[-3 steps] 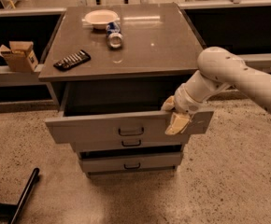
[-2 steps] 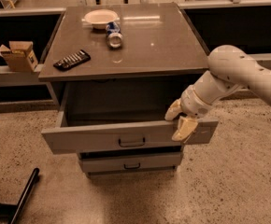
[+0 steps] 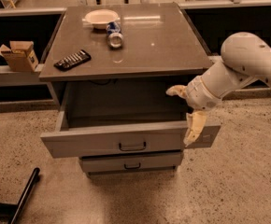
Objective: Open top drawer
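Top drawer [image 3: 89, 143] in the lower middle of the frame, standing well out from under the desk [image 3: 159, 45], its dark inside open to view. Gripper [image 3: 179, 117] at middle right, over the drawer's right end, jaws spread wide and closed on nothing: one finger [image 3: 176, 91] reaching left above the cavity, the other hanging down across the front panel. Likely straddling the panel so as to drag it by its top edge rather than by the handle [image 3: 132, 146], left untouched at centre. Task judged nearly or fully done. Cannot tell whether either finger touches the panel. Part of the front near its right end hidden behind the lower finger; drawer floor lost in shadow; arm cut off at the right edge. Second drawer [image 3: 131, 163] below, shut.
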Motion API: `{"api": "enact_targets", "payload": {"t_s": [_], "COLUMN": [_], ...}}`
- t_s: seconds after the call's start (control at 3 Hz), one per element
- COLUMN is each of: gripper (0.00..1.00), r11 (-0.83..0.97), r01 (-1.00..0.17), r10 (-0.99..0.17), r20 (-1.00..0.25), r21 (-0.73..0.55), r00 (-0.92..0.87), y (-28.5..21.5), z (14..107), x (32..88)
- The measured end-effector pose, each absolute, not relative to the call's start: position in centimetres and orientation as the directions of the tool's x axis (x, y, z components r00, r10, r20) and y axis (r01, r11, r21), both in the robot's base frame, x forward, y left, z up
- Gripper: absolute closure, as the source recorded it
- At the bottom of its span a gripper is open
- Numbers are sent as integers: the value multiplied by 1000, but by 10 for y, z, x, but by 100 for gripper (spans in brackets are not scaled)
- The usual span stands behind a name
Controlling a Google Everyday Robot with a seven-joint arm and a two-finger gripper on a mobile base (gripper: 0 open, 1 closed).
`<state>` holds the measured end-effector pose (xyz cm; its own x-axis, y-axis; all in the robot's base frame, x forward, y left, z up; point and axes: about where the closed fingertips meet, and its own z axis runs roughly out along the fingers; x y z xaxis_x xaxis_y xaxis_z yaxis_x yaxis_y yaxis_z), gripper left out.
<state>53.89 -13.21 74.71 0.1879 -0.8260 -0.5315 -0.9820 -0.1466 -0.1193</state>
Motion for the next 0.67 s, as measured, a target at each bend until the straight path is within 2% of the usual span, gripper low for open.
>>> {"api": "enact_targets", "payload": {"t_s": [0.33,0.67], "gripper": [14,37], "r11": [-125,-87], "r01": [-982,-989], "r10": [-827,-836], "r20": [-532,-531], "r21": [-141,-119], "r00": [181,137], "y": [-122,-96], "z": [755,744], "x": [564,598]}}
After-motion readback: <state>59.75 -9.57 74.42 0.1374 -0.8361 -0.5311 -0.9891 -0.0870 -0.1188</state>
